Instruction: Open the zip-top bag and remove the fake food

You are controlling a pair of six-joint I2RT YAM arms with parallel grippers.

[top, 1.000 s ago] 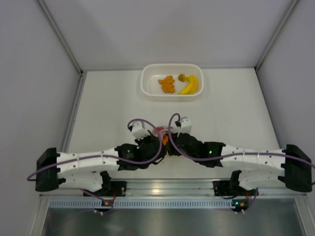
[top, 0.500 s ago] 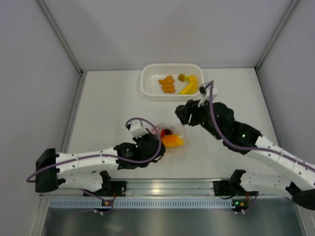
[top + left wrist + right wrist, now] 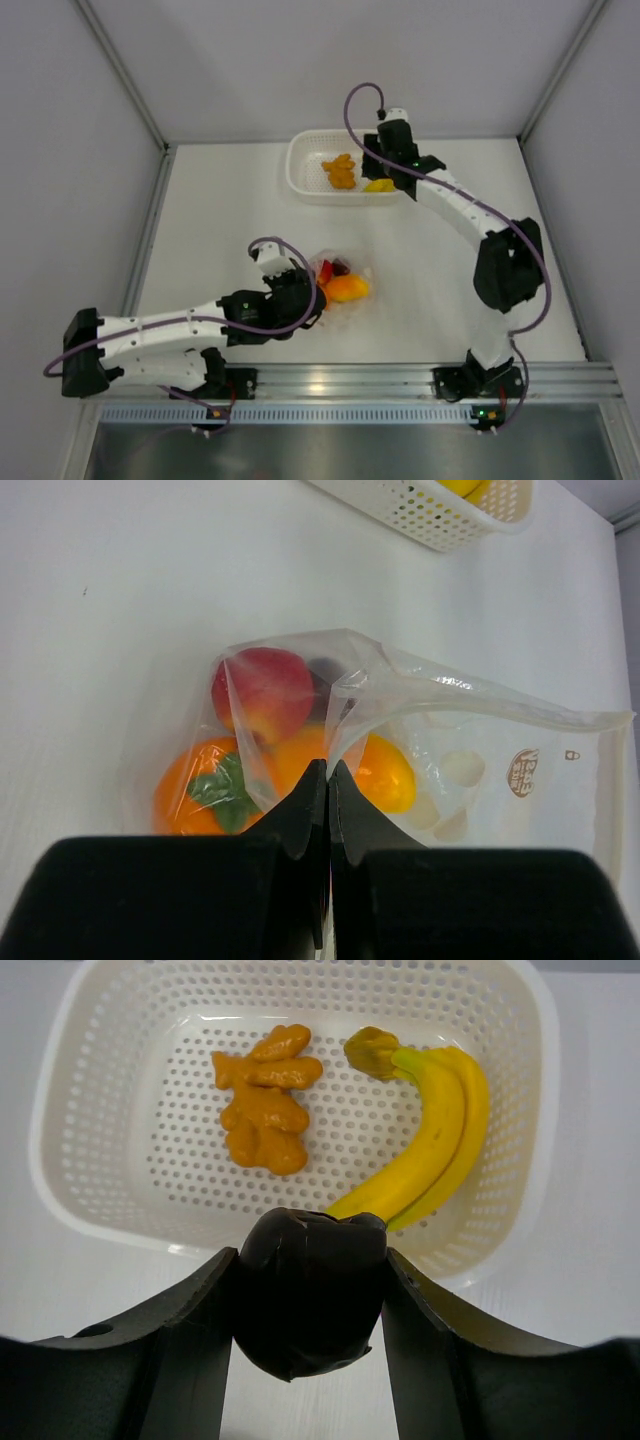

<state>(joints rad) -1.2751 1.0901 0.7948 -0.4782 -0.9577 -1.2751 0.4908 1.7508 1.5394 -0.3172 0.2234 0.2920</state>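
Clear bag (image 3: 480,770): crinkly film w/ white dots, lies on bench (image 3: 220,210) near L arm, well apart from basket (image 3: 300,175); top edge lifted, mouth gaping.
In bag: red fruit (image 3: 262,692), orange (image 3: 195,790) w/ green leaf, yellow-orange piece (image 3: 385,775), sth dark behind them, can't tell what.
L end effector (image 3: 328,772): closed, fingers tight together, pinching bag film at its near edge.
R end effector (image 3: 312,1260): clamped round dark piece (image 3: 310,1315), one finger each side; hangs over basket's near rim.
Basket: white, perforated, far side of bench; banana (image 3: 440,1135) on its right half, orange bits (image 3: 265,1105) on left half, the two apart.
L arm: low along bench, pointing at bag.
R arm: stretched far out to basket.
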